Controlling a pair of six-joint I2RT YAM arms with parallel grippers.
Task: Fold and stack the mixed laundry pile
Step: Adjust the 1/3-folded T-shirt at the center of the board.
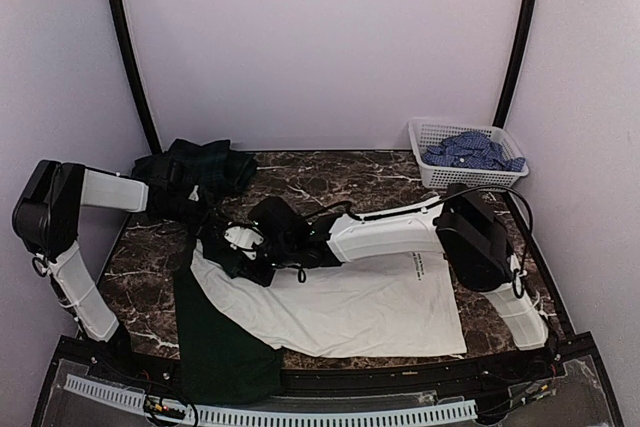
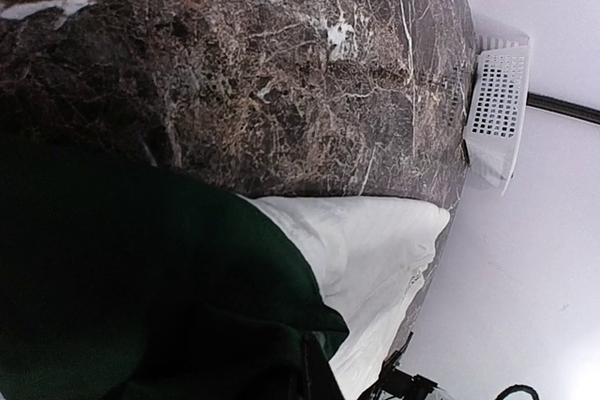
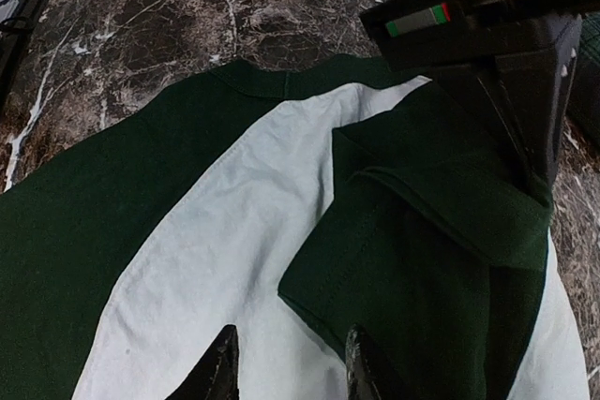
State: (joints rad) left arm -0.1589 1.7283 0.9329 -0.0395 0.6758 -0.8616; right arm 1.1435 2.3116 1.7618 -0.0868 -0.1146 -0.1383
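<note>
A white shirt (image 1: 350, 307) with dark green parts lies spread flat on the near half of the marble desk (image 1: 330, 172). One long green panel (image 1: 215, 342) runs down the shirt's left side to the desk's near edge. Both arms meet over the shirt's far left corner. The right end effector (image 3: 291, 367) hangs just above the cloth with its fingers apart, one over white fabric and the other at the edge of a folded green sleeve (image 3: 422, 259). Just beyond it, the left end effector (image 3: 532, 175) is closed tight, pinching the raised fold of that green sleeve. Past the shirt's far left corner, a dark green plaid garment (image 1: 205, 165) sits bunched at the back of the desk. Well off behind the shirt's right side, a white basket (image 1: 440, 175) holds a blue-checked shirt (image 1: 470, 150).
</note>
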